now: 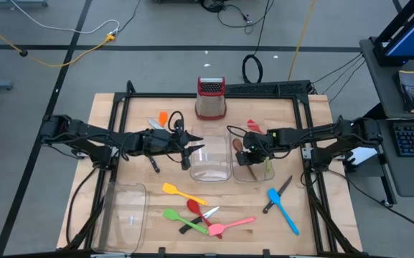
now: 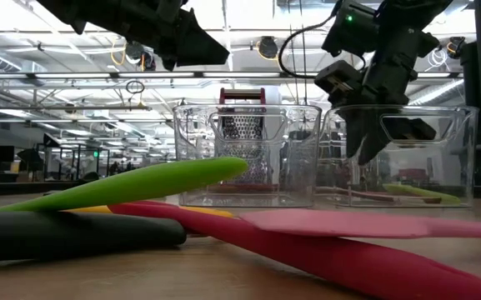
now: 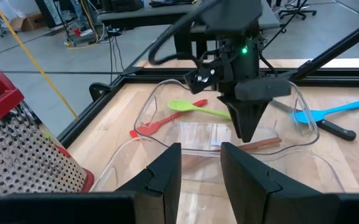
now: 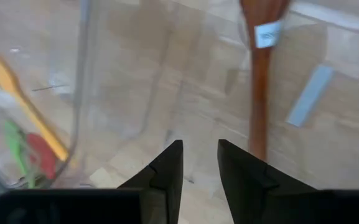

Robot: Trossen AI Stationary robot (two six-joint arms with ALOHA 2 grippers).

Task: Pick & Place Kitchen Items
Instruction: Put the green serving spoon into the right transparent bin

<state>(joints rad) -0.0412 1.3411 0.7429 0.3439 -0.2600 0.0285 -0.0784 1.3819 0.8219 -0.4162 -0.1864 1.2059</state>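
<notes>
Brown wooden spoon (image 4: 261, 81) lies flat in the right clear tray (image 1: 248, 172), white sticker on its neck, beside a green utensil (image 3: 198, 109). Right gripper (image 4: 199, 163) hangs just above it, fingers slightly apart, holding nothing. I'd lift straight up, clear of the tray wall, before swinging out. Left gripper (image 3: 200, 169) waits over the middle tray (image 1: 210, 166), fingers apart, empty. More utensils sit on the near table.

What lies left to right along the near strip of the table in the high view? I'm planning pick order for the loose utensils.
Empty clear tray → yellow spatula → pink spatula → blue spatula. The green, red and knife pieces between yellow and pink overlap, so I left them out.
</notes>
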